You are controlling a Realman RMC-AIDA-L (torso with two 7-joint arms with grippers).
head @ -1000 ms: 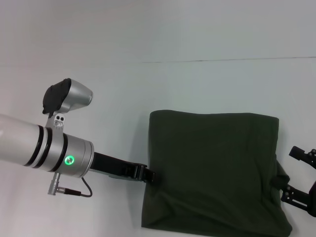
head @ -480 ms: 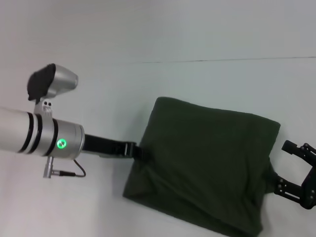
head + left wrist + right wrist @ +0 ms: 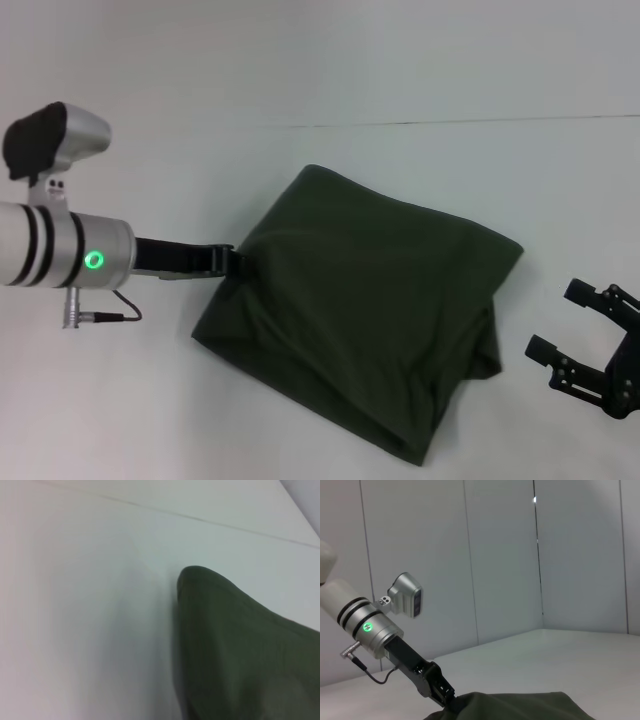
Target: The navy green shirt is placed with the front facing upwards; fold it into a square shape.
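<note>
The navy green shirt (image 3: 360, 300) lies folded into a rough rectangle on the white table, turned at an angle, plain side up. My left gripper (image 3: 238, 262) is at its left edge, shut on the cloth; the right wrist view shows that gripper (image 3: 445, 692) pinching the shirt's edge (image 3: 520, 705). The left wrist view shows a rounded fold of the shirt (image 3: 240, 650) close up. My right gripper (image 3: 556, 320) stands open to the right of the shirt, apart from it, with nothing between its fingers.
The white table (image 3: 300, 70) spreads around the shirt, with a thin seam line (image 3: 450, 122) across the back. Grey wall panels (image 3: 500, 555) stand behind the table in the right wrist view.
My left gripper has moved left and slightly up, dragging the shirt with it and turning it. The shirt's right edge has pulled away from the right gripper, which now stands apart.
</note>
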